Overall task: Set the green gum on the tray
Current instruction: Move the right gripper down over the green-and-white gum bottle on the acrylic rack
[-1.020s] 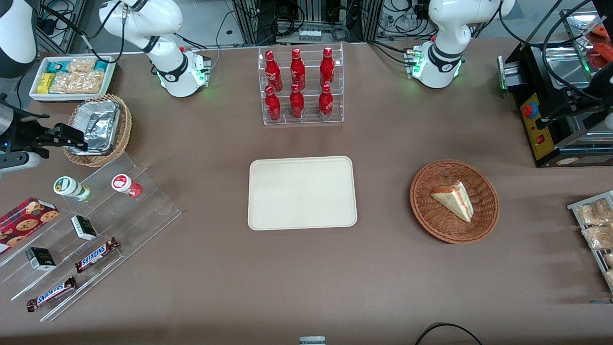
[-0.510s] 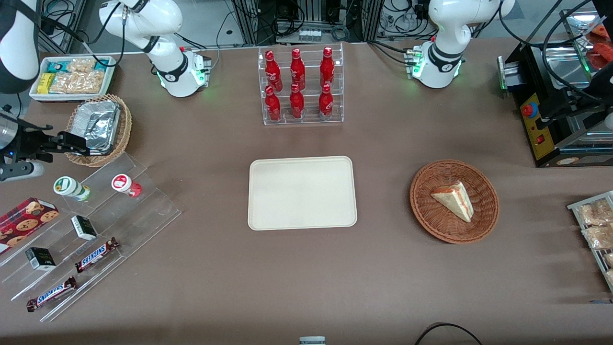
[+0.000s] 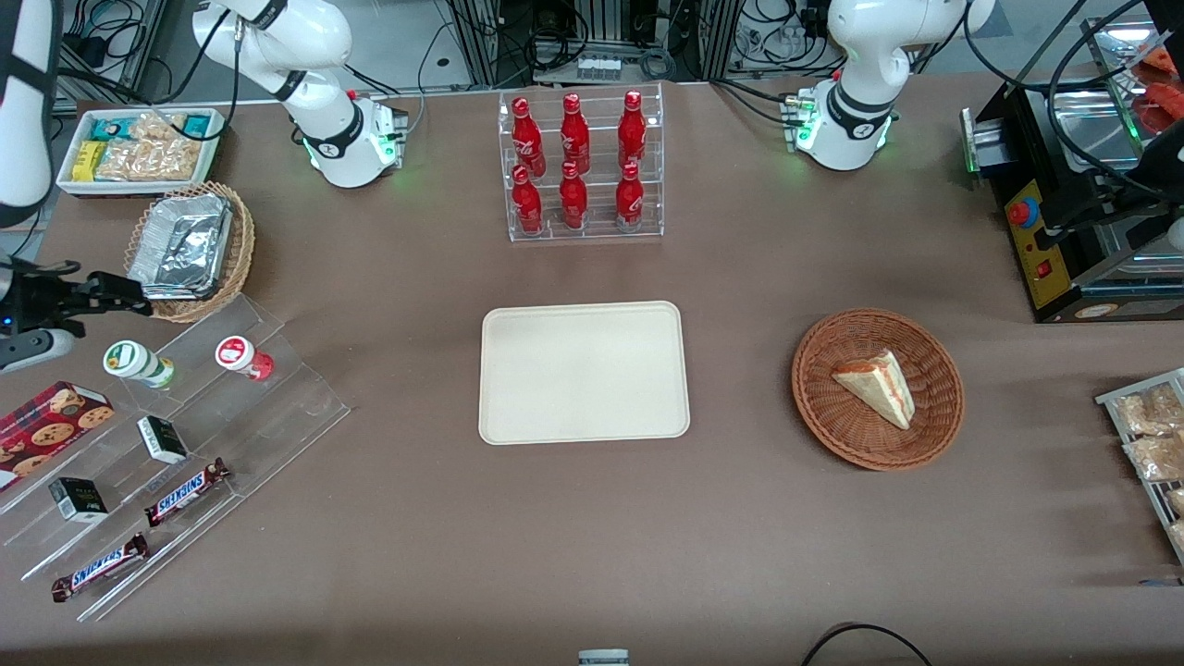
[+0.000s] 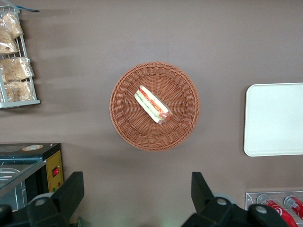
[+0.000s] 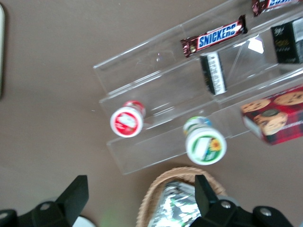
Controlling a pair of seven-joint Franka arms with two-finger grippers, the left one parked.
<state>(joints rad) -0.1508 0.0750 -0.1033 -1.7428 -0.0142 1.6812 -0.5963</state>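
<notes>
The green gum is a small white canister with a green band, lying on the top step of a clear acrylic stand. It also shows in the right wrist view. The red-lidded canister lies beside it. My gripper is open and empty. It hovers above the table, a little farther from the front camera than the green gum, next to the foil basket. In the right wrist view the gripper has its fingers wide apart. The cream tray lies flat at mid-table.
A wicker basket with a foil container sits close by the gripper. A white bin of snacks lies farther back. The stand also bears Snickers bars and small dark boxes. A cookie box, a bottle rack and a sandwich basket stand around.
My gripper has moved off the foil basket, nearer to the front camera and toward the working arm's end of the table, closing in on the green gum. Nothing else moved.
</notes>
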